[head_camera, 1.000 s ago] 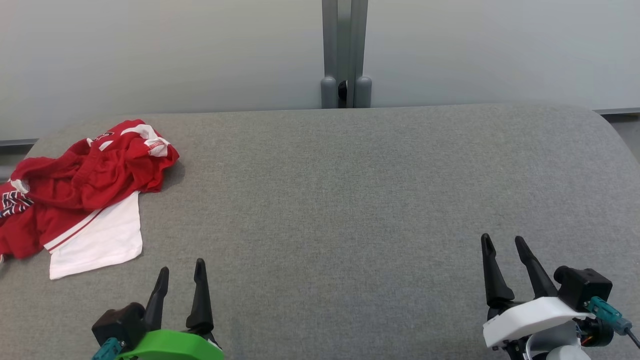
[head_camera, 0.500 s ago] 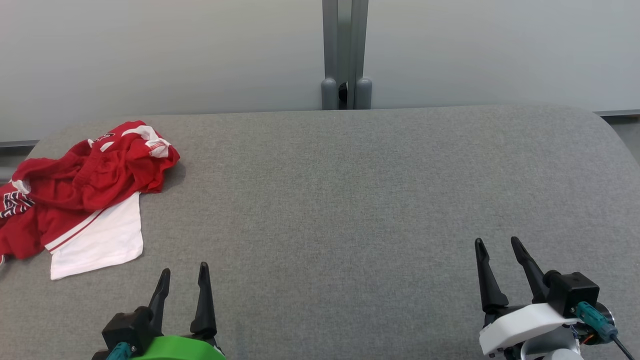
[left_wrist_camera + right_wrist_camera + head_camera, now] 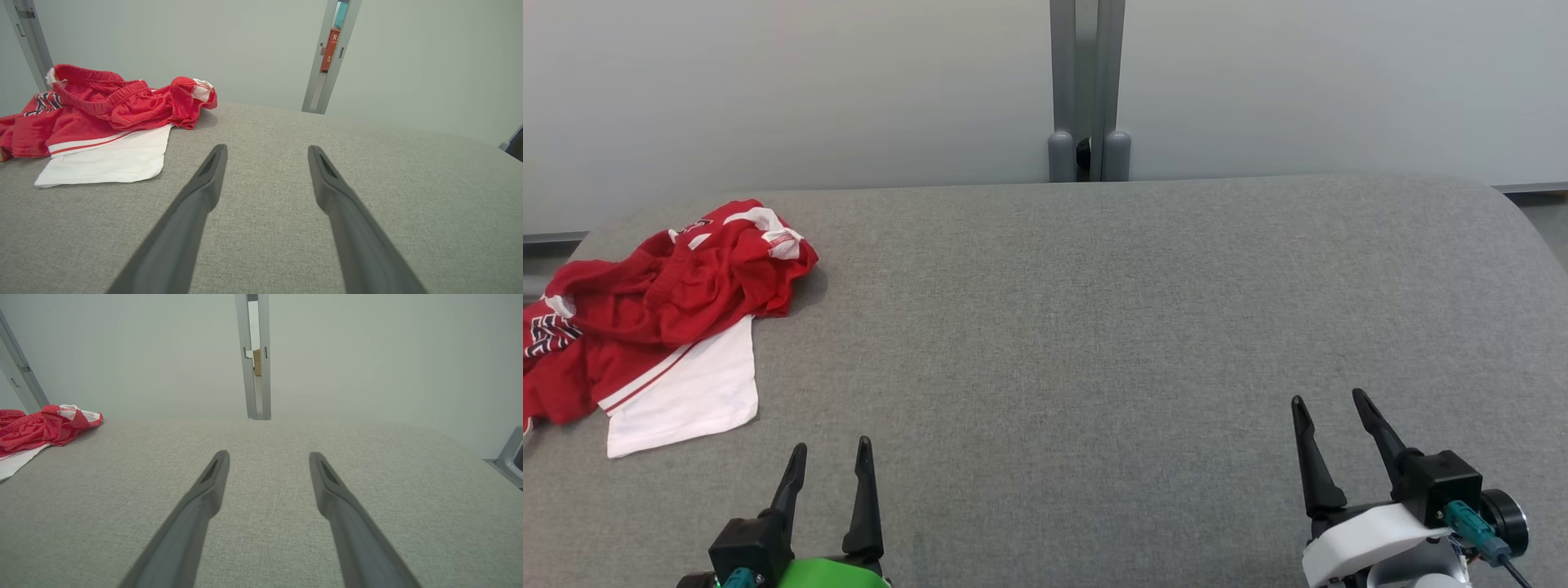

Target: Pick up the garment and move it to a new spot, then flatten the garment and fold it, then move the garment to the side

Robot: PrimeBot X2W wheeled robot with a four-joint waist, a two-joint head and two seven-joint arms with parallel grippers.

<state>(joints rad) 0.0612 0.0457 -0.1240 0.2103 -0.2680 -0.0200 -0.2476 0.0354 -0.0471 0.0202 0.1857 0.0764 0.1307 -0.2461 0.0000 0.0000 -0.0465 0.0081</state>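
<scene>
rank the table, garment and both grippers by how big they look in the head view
1. table
2. garment
3. left gripper and right gripper: they look alike, and the bottom edge cuts both off, so they are not ranked.

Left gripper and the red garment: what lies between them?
Bare grey padded surface, in the head view: nothing lies between the left gripper and the garment.

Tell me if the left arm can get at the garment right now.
Probably yes. The left gripper is open and holds nothing, the garment lies crumpled ahead to its left, and just grey surface lies between them.
</scene>
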